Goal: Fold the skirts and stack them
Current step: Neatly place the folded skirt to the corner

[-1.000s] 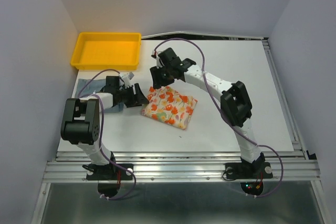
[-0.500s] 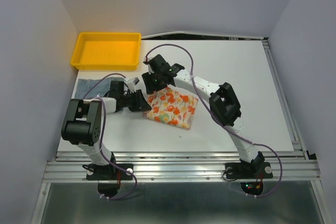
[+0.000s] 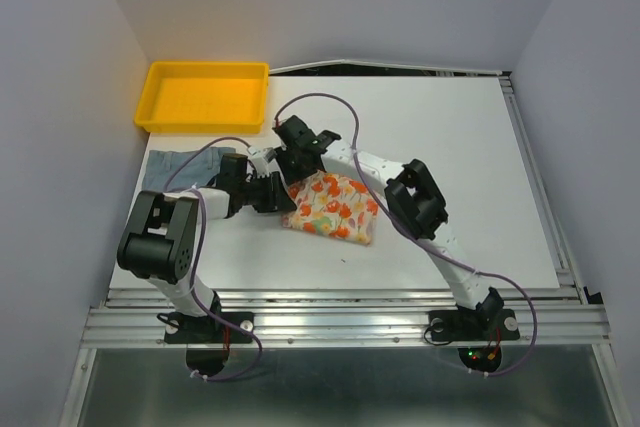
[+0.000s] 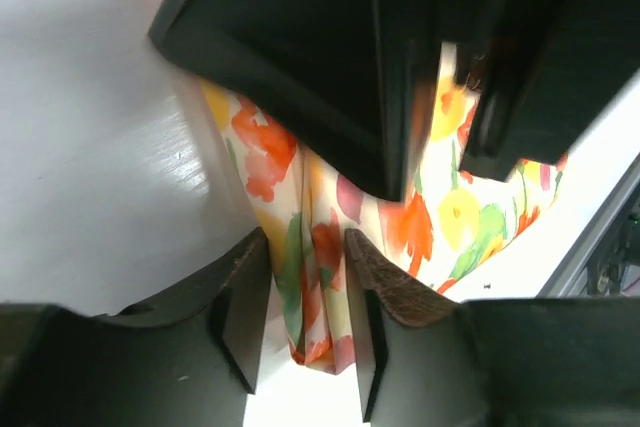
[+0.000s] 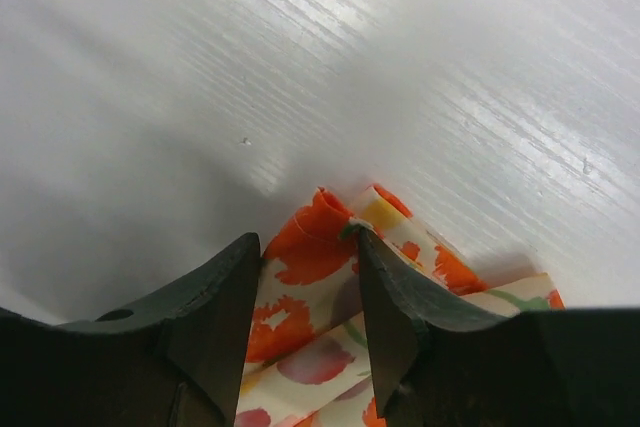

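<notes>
Item 1, floral skirt [image 3: 335, 210]: you find it folded into a small packet, lying left of centre on the table [image 3: 450, 147].

Item 2, denim skirt [image 3: 170, 163]: you find it flat at the table's left side, on the near side of the tray [image 3: 205, 97], partly under the left arm and apart from the floral skirt.

Item 3, left claw [image 3: 277, 193]: it sits low at the packet's left corner. In your left wrist view its 2 fingers [image 4: 245, 297] stand partly open around a fold of the floral skirt, which fills the gap between them.

Item 4, right claw [image 3: 293, 160]: it sits just beside the left claw, at the same end. Its 2 fingers [image 5: 225, 297] stand on either side of a cloth corner; you cannot tell whether they pinch it.

Item 5, tray: yellow, at the far left of the table.
</notes>
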